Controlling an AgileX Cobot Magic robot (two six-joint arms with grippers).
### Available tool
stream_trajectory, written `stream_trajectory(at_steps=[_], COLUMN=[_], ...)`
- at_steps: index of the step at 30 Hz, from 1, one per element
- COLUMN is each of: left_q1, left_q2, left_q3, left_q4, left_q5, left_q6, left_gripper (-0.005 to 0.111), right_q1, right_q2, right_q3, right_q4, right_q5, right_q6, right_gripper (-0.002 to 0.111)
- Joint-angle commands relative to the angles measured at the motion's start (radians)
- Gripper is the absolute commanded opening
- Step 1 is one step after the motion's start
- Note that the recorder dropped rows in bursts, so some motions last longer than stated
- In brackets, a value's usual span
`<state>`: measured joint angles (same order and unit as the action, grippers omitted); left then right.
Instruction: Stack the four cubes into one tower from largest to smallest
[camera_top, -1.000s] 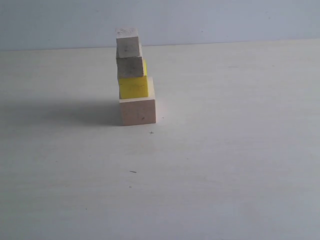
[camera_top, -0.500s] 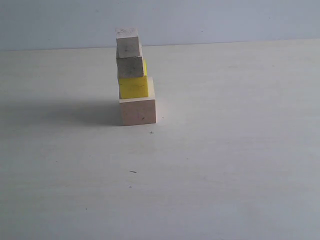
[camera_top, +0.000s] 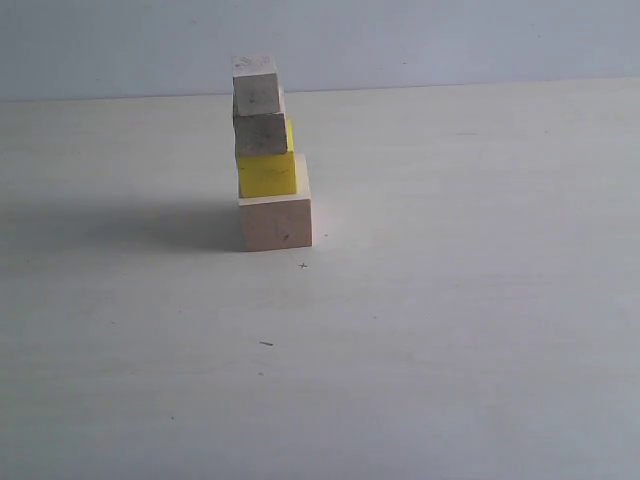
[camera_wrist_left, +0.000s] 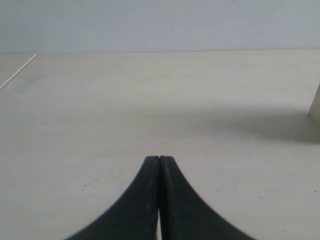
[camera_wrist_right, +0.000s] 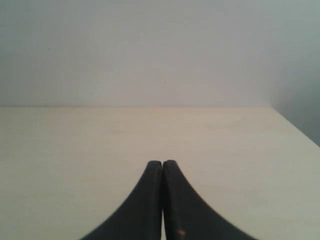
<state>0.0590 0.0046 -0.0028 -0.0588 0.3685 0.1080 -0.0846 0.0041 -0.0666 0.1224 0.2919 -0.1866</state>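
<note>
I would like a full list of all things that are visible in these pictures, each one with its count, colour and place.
largest cube: one, pale wood, on the table, bottom of the tower
yellow cube: one, bright yellow, on the largest cube
medium cube: one, greyish wood, on the yellow cube
top cube: one, pale wood, on the medium cube
small marks: a few, dark, on the table in front of the tower
table: one, off-white, under everything
wall: one, pale grey-blue, behind the table
left gripper: one, black, shut, empty, above the table
right gripper: one, black, shut, empty, above the table
</note>
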Motion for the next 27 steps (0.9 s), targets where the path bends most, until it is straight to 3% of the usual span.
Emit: stream_trajectory(at_steps=[1,12,18,27], left_q1=[-0.009,-0.009,-0.009,-0.009], left_q2=[-0.005,-0.005,-0.005,-0.005], left_q3=[0.003,0.003,0.003,0.003], left_q4=[0.004,0.004,0.004,0.004], left_q5=[-0.011,-0.011,-0.011,-0.011], left_q6=[-0.009,-0.009,-0.009,-0.009], left_gripper=[0.0,0.0,0.0,0.0], right_q1=[0.003,0.004,0.081,0.085], right_q2=[-0.004,-0.004,-0.004,-0.004], right_q3=[0.067,0.067,0.067,0.067], right_q4=[-0.031,-0.028,-0.037,-0.062], right_q5=[-0.011,-0.01,-0.003,0.054], right_q6=[0.004,0.041,0.055,0.051], right_gripper=[0.0,0.0,0.0,0.0])
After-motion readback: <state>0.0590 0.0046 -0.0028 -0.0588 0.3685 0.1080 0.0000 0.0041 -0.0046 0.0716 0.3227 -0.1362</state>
